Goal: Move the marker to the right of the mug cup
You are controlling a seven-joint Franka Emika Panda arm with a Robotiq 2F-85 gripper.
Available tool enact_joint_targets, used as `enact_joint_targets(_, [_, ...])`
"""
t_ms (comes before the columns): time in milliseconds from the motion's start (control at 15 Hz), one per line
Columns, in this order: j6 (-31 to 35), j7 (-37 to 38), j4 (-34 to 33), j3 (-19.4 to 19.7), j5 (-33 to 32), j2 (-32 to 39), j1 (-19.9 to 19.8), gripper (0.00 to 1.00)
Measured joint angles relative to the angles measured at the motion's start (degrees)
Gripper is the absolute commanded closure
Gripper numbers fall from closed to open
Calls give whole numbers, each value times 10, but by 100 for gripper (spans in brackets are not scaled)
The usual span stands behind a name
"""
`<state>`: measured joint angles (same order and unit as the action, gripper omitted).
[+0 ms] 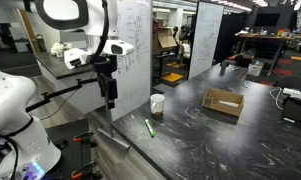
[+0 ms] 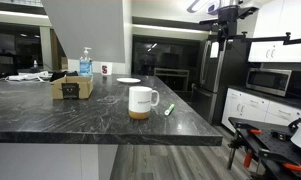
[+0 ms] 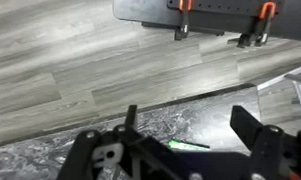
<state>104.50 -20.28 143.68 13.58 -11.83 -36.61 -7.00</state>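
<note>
Above the counter's edge, well off the surface, the gripper (image 1: 110,102) hung from the arm with its fingers pointing down. In the wrist view the two fingers (image 3: 131,116) stood wide apart with nothing between them; the gripper (image 3: 185,113) held no object.

Position of the task items:
- The marker (image 1: 149,127) lay flat on the dark marbled countertop (image 1: 215,140), near the edge closest to the arm. In the wrist view it showed as a green streak (image 3: 190,146) below the spread fingers.
- The mug cup (image 1: 157,103) stood upright near the marker, not touching it. In an exterior view the marker (image 2: 170,109) lay between the mug cup (image 2: 142,100) and the counter's end, on the side where the gripper (image 2: 216,48) hung.

Surrounding items:
- A brown cardboard box (image 1: 224,102) sat farther along the countertop, well apart from mug cup and marker.
- In an exterior view a white plate (image 2: 128,81) lay behind the mug cup, and a bottle of blue liquid (image 2: 85,63) stood behind the box.
- A black clamp bar with orange handles (image 3: 222,10) stood raised above the wood floor (image 3: 60,70) beside the counter.

The mug cup was the object closest to the marker.
</note>
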Motion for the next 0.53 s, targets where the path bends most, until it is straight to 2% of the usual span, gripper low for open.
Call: enact_joint_targets(533, [8, -1, 0, -2, 0, 2, 7, 0])
